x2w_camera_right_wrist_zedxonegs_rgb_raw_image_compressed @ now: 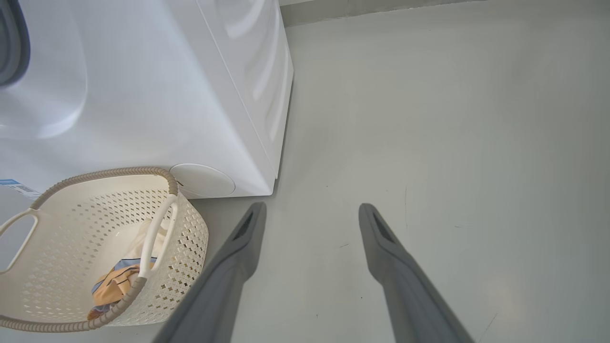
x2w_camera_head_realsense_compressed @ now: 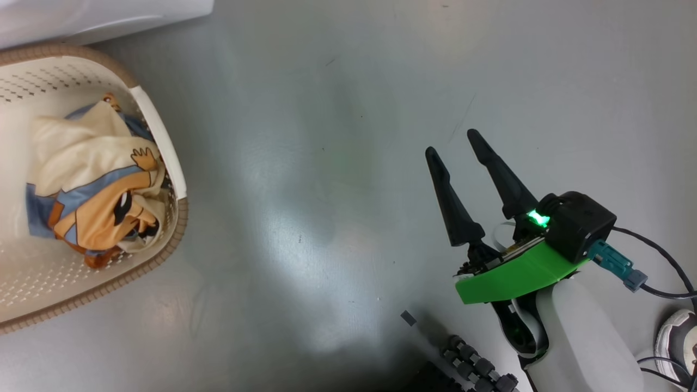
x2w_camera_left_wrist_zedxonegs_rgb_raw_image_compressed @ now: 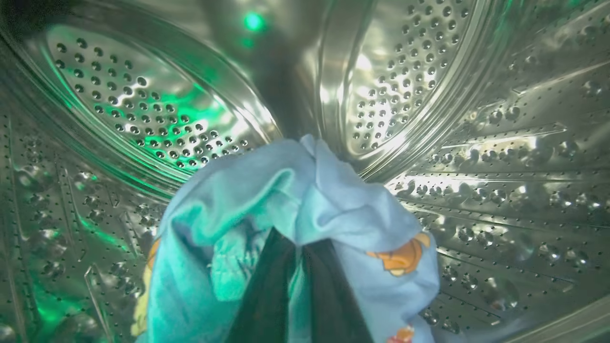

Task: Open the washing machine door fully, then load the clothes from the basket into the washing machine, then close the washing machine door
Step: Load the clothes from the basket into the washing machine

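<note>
At the far left of the head view, a white corner of the washing machine is being cut off by the top edge. The basket is being shown just below it on the floor, its brown woven-look rim curving toward open room. The clothes inside are being seen as one bunched heap of cream-white, orange-tan and blue cloth against the basket's right wall.

In the left wrist view, the left jaws are being held shut on a blue garment with orange prints, deep inside the perforated steel drum. The cloth is being draped over the two dark fingers, hiding their tips. The drum wall is being lit green on its left side.

Across the middle of the head view, a wide stretch of glossy grey floor is being left free between the basket and the right arm.

At the right, the pale forearm is being angled up from the lower edge and is being capped by a green wrist bracket. The right jaws are being held spread wide over the floor, well apart from the basket, with nothing between them. Dark cables are being trailed off behind the wrist.
</note>
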Controlling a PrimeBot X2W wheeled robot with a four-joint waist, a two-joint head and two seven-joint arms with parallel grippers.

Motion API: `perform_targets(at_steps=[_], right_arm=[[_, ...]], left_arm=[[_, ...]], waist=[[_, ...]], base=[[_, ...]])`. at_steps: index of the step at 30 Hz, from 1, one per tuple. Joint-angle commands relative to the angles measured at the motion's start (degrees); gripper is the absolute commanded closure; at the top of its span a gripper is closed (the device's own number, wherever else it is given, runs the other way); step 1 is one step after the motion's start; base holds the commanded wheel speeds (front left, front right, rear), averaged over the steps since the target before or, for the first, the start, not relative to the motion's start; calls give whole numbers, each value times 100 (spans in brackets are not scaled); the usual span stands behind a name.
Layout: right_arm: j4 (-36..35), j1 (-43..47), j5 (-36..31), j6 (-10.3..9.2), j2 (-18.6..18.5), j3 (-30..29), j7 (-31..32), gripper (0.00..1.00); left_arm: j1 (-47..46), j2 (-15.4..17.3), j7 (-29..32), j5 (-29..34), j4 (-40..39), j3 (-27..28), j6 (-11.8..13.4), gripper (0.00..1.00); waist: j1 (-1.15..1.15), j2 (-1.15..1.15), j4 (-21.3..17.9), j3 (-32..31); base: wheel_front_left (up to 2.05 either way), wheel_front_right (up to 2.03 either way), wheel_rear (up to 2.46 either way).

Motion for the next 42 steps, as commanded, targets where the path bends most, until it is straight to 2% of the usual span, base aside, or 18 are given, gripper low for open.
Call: perform_targets(at_steps=[1,15,16,17,28,42], right_arm=[[-99,182,25,16,4,123,-27,0],[-121,128,90,16,4,159,-27,0],[-121,124,93,16,4,157,-27,0],[-123,120,94,16,4,155,-27,0],[-95,73,79,16,4,97,-27,0],[-2,61,-80,16,4,-98,-27,0]], left_arm=[[-174,343,-73,-38,-17,23,-8,100],[-750,243,-339,-15,1164,-382,-8,100],[-771,238,-354,-28,1210,-411,-8,61],[-793,235,-374,-39,1253,-440,-8,0],[-819,164,-579,-267,1536,-733,-9,0],[230,35,-863,-1023,1320,-1135,-9,0]], waist=[[0,0,-11,2],[0,0,-87,53],[0,0,-87,55],[0,0,-86,58],[0,0,-26,-11],[0,0,278,-586]], base=[[0,0,0],[0,0,0],[0,0,0],[0,0,0],[0,0,0],[0,0,0]])
